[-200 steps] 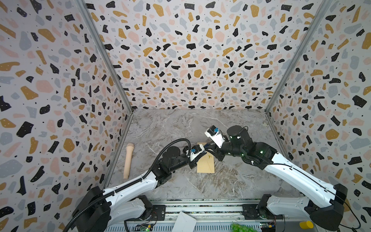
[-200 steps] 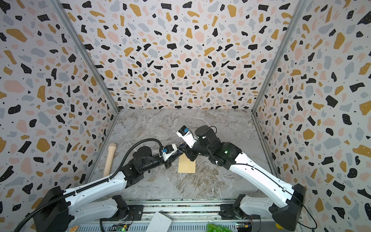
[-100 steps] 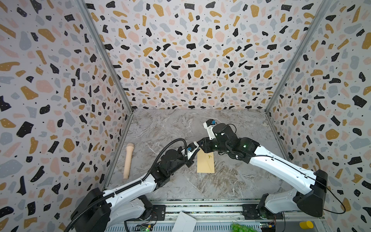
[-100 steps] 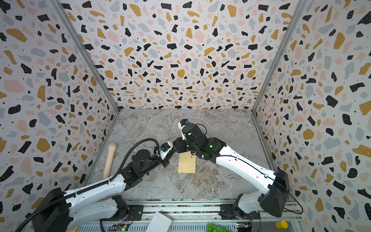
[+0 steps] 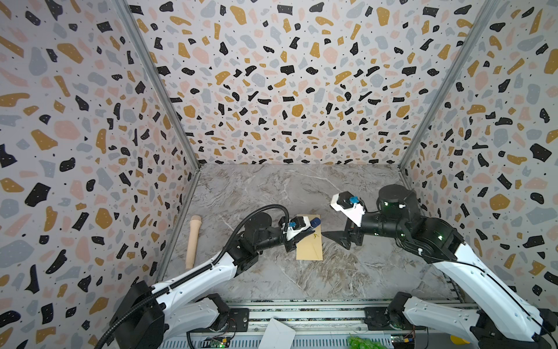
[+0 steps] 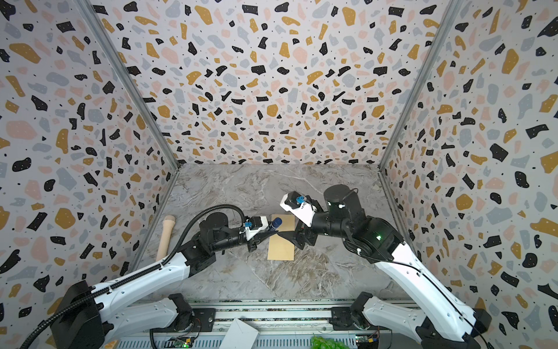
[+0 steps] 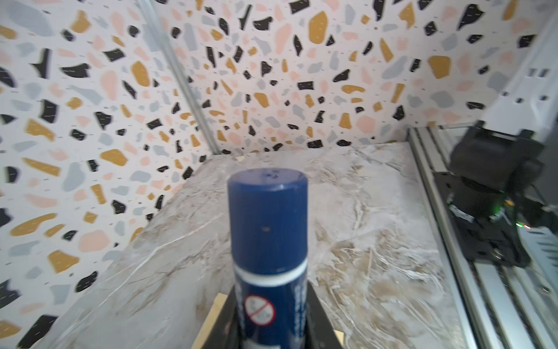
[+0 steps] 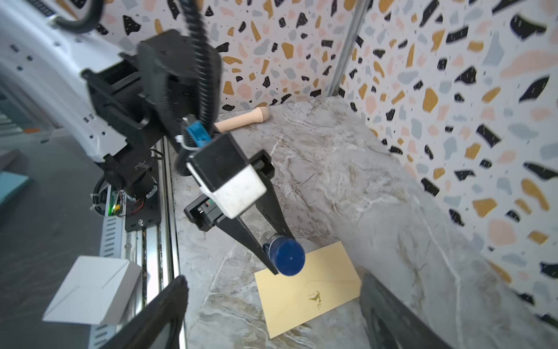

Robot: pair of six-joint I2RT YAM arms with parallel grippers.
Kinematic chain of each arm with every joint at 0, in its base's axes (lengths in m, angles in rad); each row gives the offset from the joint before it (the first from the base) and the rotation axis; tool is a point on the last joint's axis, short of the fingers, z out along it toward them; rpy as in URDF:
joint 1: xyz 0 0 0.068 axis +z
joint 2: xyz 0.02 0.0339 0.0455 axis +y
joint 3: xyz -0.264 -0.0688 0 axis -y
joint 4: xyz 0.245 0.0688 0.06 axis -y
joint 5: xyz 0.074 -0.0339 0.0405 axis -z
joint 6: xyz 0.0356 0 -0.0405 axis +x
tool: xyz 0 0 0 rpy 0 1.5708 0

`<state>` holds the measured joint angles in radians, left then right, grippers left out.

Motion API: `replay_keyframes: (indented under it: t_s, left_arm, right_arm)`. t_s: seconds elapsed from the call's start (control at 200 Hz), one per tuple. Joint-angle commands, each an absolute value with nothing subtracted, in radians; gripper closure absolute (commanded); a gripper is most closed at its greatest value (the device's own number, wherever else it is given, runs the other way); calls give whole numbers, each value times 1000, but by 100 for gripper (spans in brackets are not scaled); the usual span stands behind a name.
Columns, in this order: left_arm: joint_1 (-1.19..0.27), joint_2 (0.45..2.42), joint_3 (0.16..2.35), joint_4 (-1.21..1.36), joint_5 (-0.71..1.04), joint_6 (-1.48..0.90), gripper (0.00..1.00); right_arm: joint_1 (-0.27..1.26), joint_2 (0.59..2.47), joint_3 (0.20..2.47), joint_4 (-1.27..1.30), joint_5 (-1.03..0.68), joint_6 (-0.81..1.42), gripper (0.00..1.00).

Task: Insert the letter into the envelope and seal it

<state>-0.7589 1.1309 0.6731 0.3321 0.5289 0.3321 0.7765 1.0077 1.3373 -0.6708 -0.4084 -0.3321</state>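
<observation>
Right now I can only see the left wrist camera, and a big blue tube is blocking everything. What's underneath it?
Observer: A tan envelope lies flat on the table, and the blue tube hangs over one end of it.
Operator: Is the envelope open?
Observer: No. Its flap looks folded down, with a small yellow mark at the tip.
Operator: Where's my other claw?
Observer: In the top left view the right gripper is just beside the envelope's right edge, with its jaws wide open and nothing in them.
</observation>
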Motion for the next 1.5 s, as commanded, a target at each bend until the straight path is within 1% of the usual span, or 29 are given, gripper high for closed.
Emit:
replay_keyframes:
  t_s: [0.0, 0.115, 0.245, 0.34, 0.411, 0.476, 0.546, 0.646, 0.726, 0.766, 0.871, 0.931, 0.986, 1.016, 1.191, 1.302, 1.427, 1.492]
  left_arm:
    - [-753, 1149, 712, 268, 730, 395, 100]
    - [-753, 1156, 713, 265, 762, 408, 100]
    - [-753, 1160, 715, 267, 770, 410, 100]
    - [-752, 1163, 714, 270, 765, 409, 100]
    - [-753, 1163, 713, 271, 764, 409, 100]
    - [-752, 1164, 714, 274, 767, 408, 100]
    - [-752, 1163, 712, 278, 765, 405, 100]
    - [-753, 1166, 710, 284, 762, 401, 100]
    - [-753, 1166, 706, 289, 761, 397, 100]
    - [-753, 1166, 706, 290, 758, 396, 100]
    - [-753, 1163, 706, 297, 751, 392, 100]
    - [-753, 1164, 703, 304, 740, 388, 100]
    - [-753, 1160, 698, 321, 714, 374, 100]
    - [-753, 1158, 695, 334, 695, 365, 100]
    - [-753, 1129, 654, 498, 439, 253, 100]
    - [-753, 1113, 648, 555, 276, 223, 100]
    - [-752, 1086, 623, 625, 116, 192, 100]
    - [-755, 1078, 613, 661, 52, 174, 100]
  right_arm:
    - [748, 1016, 1308, -725, -521, -590, 11]
    - [736, 1043, 1293, -746, -564, -672, 15]
    - [735, 1083, 1259, -745, -588, -706, 20]
    - [735, 1095, 1232, -734, -617, -718, 26]
    - [735, 1092, 1210, -714, -615, -714, 32]
    - [735, 1096, 1202, -713, -615, -718, 36]
    - [735, 1099, 1199, -704, -615, -714, 46]
    - [735, 1103, 1200, -697, -618, -706, 57]
    - [735, 1106, 1200, -693, -620, -700, 61]
    - [735, 1108, 1200, -696, -620, -699, 65]
    - [735, 1117, 1207, -703, -622, -688, 80]
    - [735, 1120, 1207, -693, -628, -668, 90]
    - [735, 1117, 1204, -672, -631, -635, 95]
    - [735, 1114, 1201, -649, -624, -602, 100]
    - [739, 1106, 1150, -429, -513, -197, 100]
    - [780, 1149, 1174, -400, -272, 133, 100]
    - [884, 1238, 1252, -481, -23, 404, 100]
    - [925, 1290, 1289, -515, 56, 544, 100]
